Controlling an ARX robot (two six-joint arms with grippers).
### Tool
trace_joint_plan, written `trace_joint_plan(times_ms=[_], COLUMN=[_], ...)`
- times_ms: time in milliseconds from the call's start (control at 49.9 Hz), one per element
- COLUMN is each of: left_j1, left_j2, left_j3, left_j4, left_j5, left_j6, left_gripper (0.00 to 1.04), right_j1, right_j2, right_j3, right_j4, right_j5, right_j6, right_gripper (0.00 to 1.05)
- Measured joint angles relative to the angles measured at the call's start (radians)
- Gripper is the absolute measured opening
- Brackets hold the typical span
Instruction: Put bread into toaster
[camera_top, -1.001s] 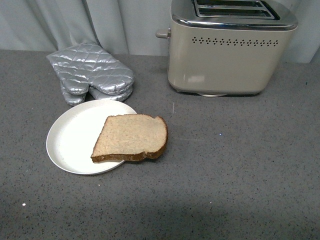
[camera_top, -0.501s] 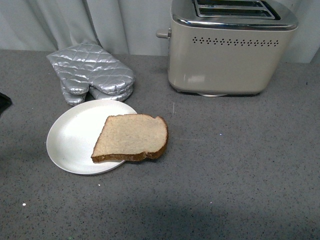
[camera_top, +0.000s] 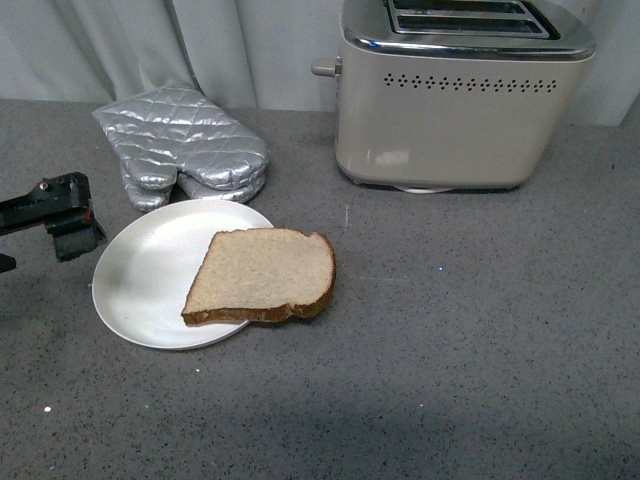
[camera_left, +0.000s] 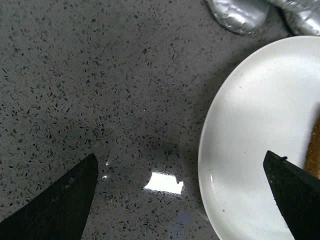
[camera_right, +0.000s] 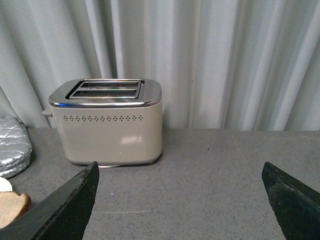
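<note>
- Front view: the left jaws sit just beside the plate (camera_top: 140, 285). The bread (camera_top: 262, 275) lies on the plate edge farthest from them, and the toaster (camera_top: 460, 100) is well beyond.
- Left wrist view: jaws spread open over the bench (camera_left: 100, 75), with the plate rim between them.
- Right wrist view: jaws wide apart, toaster ahead of them.

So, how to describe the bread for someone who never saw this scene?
Find the big beige toaster at the back of the grey counter. In front of it, to the left, a round white plate lies near a silver oven mitt. The bread is the only brown thing: a flat slice with dark crust, overhanging the plate's right rim.
</note>
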Motion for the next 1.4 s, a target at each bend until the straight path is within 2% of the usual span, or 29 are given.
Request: trace_joint_plan(times_ms=[60, 140, 501, 581, 681, 1041, 1222, 1402], left_j1=[-0.004, -0.008, -0.038, -0.044, -0.047, -0.069, -0.124, -0.228], left_j2=[0.029, 0.058, 0.105, 0.109, 0.109, 0.018, -0.016, 0.006], left_j3=[0.019, 0.042, 0.084, 0.084, 0.086, 0.038, 0.026, 0.049], left_j4=[-0.014, -0.043, -0.107, -0.119, -0.123, -0.14, -0.108, -0.083], left_j5=[0.002, -0.002, 0.06, 0.068, 0.08, 0.224, 0.245, 0.248], left_j6=[0.001, -0.001, -0.047, -0.062, -0.081, -0.216, -0.293, -0.39], left_gripper=[0.98, 0.89, 0.16, 0.04, 0.03, 0.03, 0.03, 0.03], right_j1=[0.0, 0.0, 0.0, 0.0, 0.0, 0.0, 0.0, 0.0], right_j2=[0.0, 0.0, 0.0, 0.0, 0.0, 0.0, 0.0, 0.0], right_j3=[0.0, 0.0, 0.0, 0.0, 0.0, 0.0, 0.0, 0.0], right_j4=[0.0, 0.0, 0.0, 0.0, 0.0, 0.0, 0.0, 0.0], right_j5=[0.0, 0.0, 0.0, 0.0, 0.0, 0.0, 0.0, 0.0], right_j6=[0.0, 0.0, 0.0, 0.0, 0.0, 0.0, 0.0, 0.0], right_gripper=[0.95, 0.95, 0.95, 0.95, 0.95, 0.95, 0.95, 0.95])
